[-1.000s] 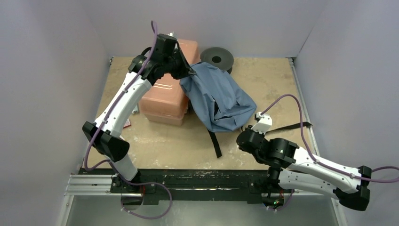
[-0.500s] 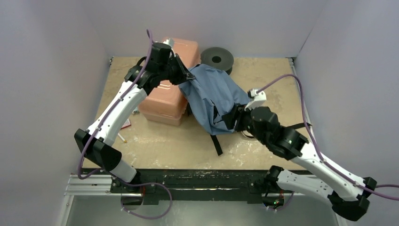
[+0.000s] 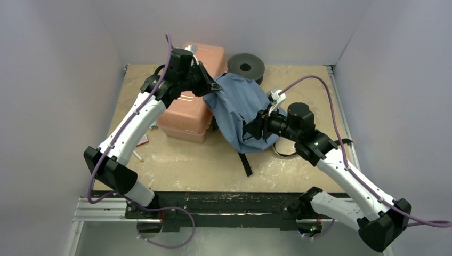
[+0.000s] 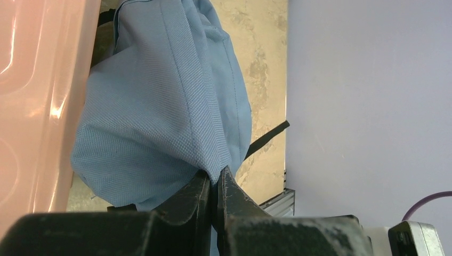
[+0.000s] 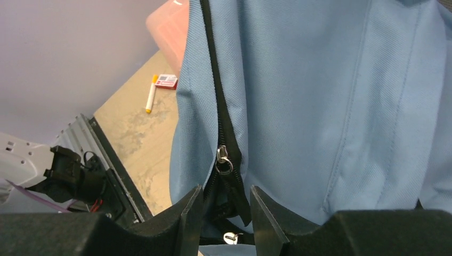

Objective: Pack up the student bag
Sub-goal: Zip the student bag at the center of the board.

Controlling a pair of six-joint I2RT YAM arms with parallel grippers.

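Pale lilac walls closed in a mottled tan desk (image 3: pixel 304 90) on three sides. Two white-and-black arms reached across it from the near edge. The left arm (image 3: pixel 139 114) stretched toward the far left, and the right arm (image 3: pixel 341 168) bent in toward the middle.

Between them, around the middle of the desk, lay the student bag (image 3: pixel 237 104), a soft blue-grey heap. Its left side was raised against a translucent pink box (image 3: pixel 187 114) standing just to its left. The left jaws were pressed together on a fold of the bag's fabric at its far left corner, up beside the top of the box. The right jaws stood spread at the bag's near right side, one finger on either side of the black zipper (image 5: pixel 216 106). Whether they touched it could not be told.

A black round reel (image 3: pixel 245 66) sat at the far edge, just behind the bag. One black strap (image 3: pixel 244 163) trailed from under the bag toward the near edge. Off the box's near left corner lay a white marker (image 5: pixel 151 94) with a yellow end, and just beside it a small red-and-white item (image 5: pixel 167 81). A silver zipper pull (image 5: pixel 224 158) hung on the zipper just above the right jaws.
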